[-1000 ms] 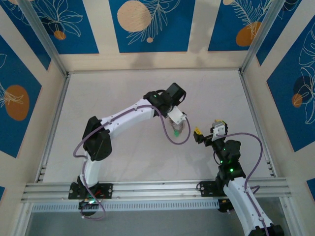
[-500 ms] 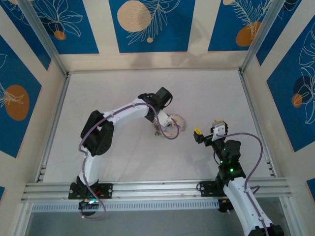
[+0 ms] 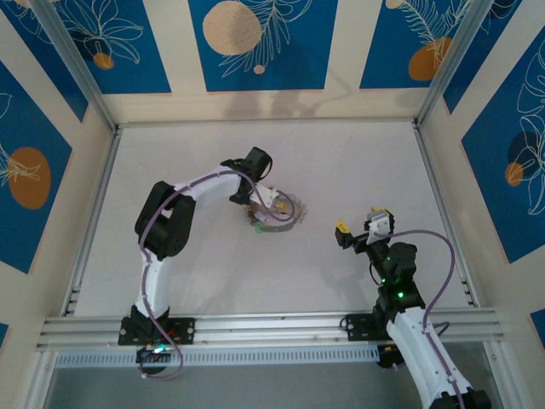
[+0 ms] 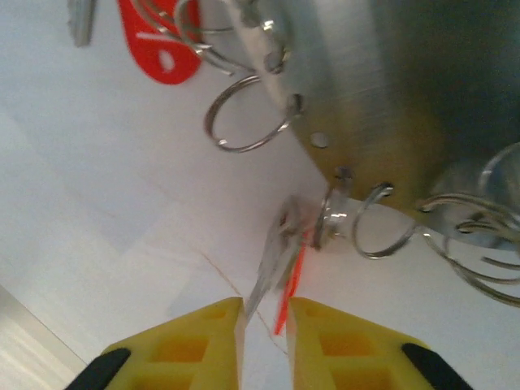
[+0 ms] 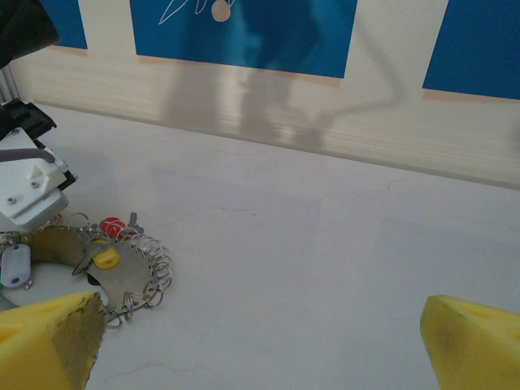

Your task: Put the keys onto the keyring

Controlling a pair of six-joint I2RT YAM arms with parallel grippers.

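Left gripper [image 4: 266, 325] opening, letting go of red-tagged key [image 4: 275, 258], key hanging at keyring [image 4: 382, 97] loop [image 4: 335, 218], mid table [image 3: 187, 153]. Risk: snagging the key drags loose keyring along (nothing pins it), or thin key slips free. Right gripper [image 3: 358, 223] spread wide, idle, well apart.

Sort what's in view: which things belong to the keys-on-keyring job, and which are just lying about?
Job: red-tagged key, between the left gripper's parted fingers; second red tag; split rings; metal plate carrying them; right gripper, open.

Not the job: purple cable; aluminium rail; blue wall panels. All rig fixtures.
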